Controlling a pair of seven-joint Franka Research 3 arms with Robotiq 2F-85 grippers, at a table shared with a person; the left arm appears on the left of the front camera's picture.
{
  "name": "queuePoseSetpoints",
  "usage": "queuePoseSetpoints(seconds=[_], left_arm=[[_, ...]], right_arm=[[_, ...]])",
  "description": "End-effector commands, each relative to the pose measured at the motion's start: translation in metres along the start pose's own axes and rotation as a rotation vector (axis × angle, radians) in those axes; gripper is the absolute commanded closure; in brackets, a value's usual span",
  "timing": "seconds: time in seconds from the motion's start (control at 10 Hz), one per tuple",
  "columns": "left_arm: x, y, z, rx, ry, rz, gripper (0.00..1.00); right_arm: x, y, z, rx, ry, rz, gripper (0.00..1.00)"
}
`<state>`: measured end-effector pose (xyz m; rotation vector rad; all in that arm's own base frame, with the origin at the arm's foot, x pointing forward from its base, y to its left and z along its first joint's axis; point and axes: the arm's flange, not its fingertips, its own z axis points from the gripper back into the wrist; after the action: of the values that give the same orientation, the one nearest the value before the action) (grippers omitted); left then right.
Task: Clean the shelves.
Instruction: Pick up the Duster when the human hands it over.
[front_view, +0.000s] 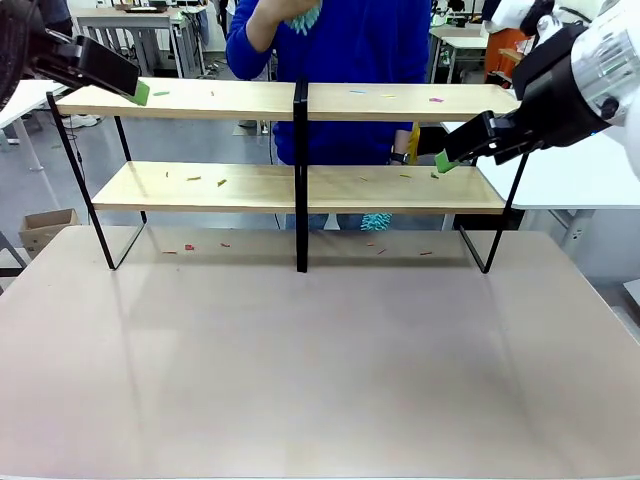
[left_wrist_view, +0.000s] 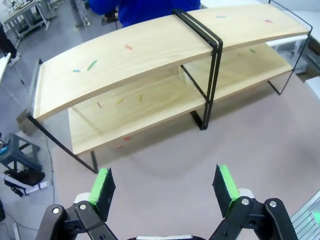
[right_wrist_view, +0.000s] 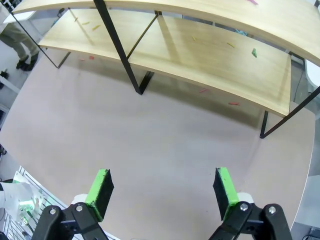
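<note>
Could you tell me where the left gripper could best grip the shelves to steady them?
On the shelves, probably the top board, at the front edge of its left end, coming from the robot's side with one jaw above and one below. The board is flat and thin, that edge is bare, and the open left gripper is close.

I look across my table (front_view: 320, 380), a pale pinkish-grey top. The shelves (front_view: 300, 180) stand along its far side, nearly as wide as the table, with the black frame's feet resting on it. Small coloured scraps (front_view: 161, 93), green, red and blue, lie scattered on the upper board (front_view: 220, 100). More of them dot the lower board (front_view: 260, 187) on both sides of the middle post. A few reddish bits (front_view: 189, 247) lie on the table itself, beneath the shelves.
</note>
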<state>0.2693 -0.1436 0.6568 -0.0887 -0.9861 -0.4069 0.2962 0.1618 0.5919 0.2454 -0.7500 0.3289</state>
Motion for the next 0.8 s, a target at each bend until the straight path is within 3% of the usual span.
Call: queuePoseSetpoints(seconds=[0.0, 0.1, 0.5, 0.7], left_arm=[[0.001, -0.001, 0.0, 0.029, 0.05, 0.046, 0.0], [0.0, 0.0, 0.0, 0.0, 0.0, 0.0, 0.0], [-0.001, 0.001, -0.001, 0.003, 0.012, 0.004, 0.0], [-0.013, -0.003, 0.01, -0.062, -0.093, -0.097, 0.0]], right_arm=[[-0.013, 0.002, -0.004, 0.025, -0.014, -0.023, 0.0], [-0.012, 0.003, -0.002, 0.025, -0.016, -0.019, 0.0], [-0.013, 0.006, 0.0, 0.025, -0.022, -0.011, 0.0], [-0.013, 0.004, 0.0, 0.023, -0.009, -0.014, 0.0]])
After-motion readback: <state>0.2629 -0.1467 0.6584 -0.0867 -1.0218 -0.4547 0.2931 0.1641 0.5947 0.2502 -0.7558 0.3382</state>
